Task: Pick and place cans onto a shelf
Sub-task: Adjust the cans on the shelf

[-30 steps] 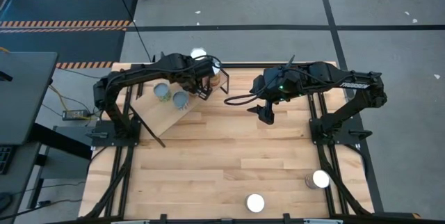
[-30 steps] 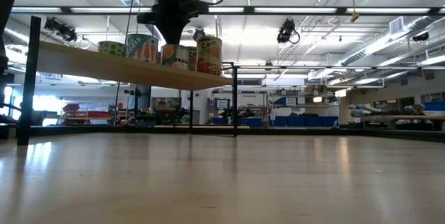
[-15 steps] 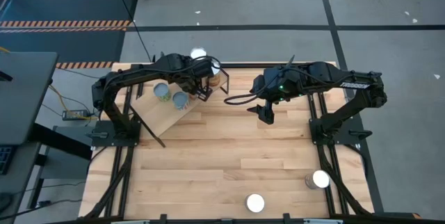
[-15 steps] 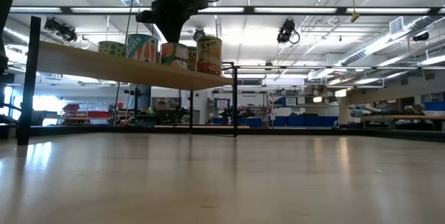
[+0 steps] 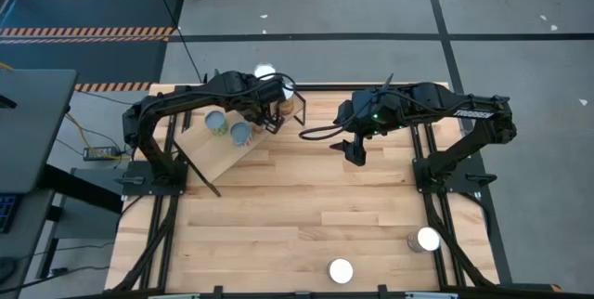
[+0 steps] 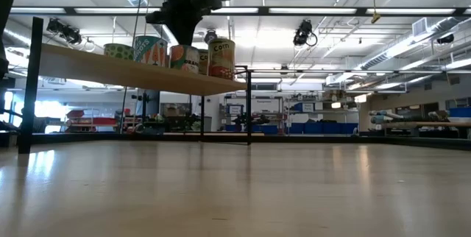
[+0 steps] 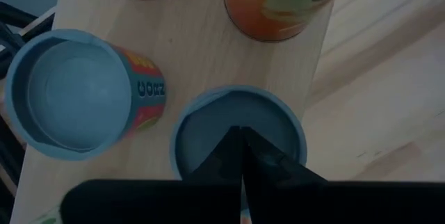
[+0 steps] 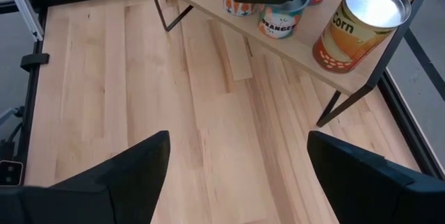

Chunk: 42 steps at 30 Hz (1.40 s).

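Cans stand grouped on the tilted shelf [image 5: 223,155], which we see at the table's [image 5: 306,215] far left corner. Our right arm waits near the shelf's right, its gripper [image 5: 355,156] spread wide over bare wood. Our left gripper [image 5: 266,113] hangs directly over one can [image 7: 238,137] on the shelf, fingers [image 7: 236,156] pressed together, holding nothing. Two more cans [image 5: 341,270] stand on the table well apart from the shelf, at the near edge.

Shelf [image 8: 208,12]: light wood plank, black metal legs.
Corn can [image 8: 354,29], upper right of frame: orange-yellow label, shiny silver top.
Can beside it [image 8: 281,17]: orange and white label.
Two cans [image 5: 342,270] at lower edge of tabletop [image 5: 297,215]: bright silver tops; tabletop pale wood strips.
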Each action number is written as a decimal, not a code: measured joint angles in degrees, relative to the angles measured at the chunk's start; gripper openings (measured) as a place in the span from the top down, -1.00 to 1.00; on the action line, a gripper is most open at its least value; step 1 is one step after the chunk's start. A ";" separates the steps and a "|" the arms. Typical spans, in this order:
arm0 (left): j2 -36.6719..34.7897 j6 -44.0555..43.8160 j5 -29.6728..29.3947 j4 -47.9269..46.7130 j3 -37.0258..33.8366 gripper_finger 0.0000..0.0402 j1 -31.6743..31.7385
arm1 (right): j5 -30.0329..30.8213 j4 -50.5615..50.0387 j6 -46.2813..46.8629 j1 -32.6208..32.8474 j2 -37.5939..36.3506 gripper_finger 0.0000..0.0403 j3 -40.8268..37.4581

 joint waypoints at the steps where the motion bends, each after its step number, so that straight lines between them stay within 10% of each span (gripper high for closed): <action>1: 0.00 -0.01 0.51 -0.10 0.00 0.97 0.12 | -0.01 0.00 -0.03 0.00 0.00 -0.73 0.00; 42: -2.72 3.87 -4.04 -3.84 0.07 0.97 8.04 | -0.01 2.28 -1.85 -2.03 0.11 -0.73 0.00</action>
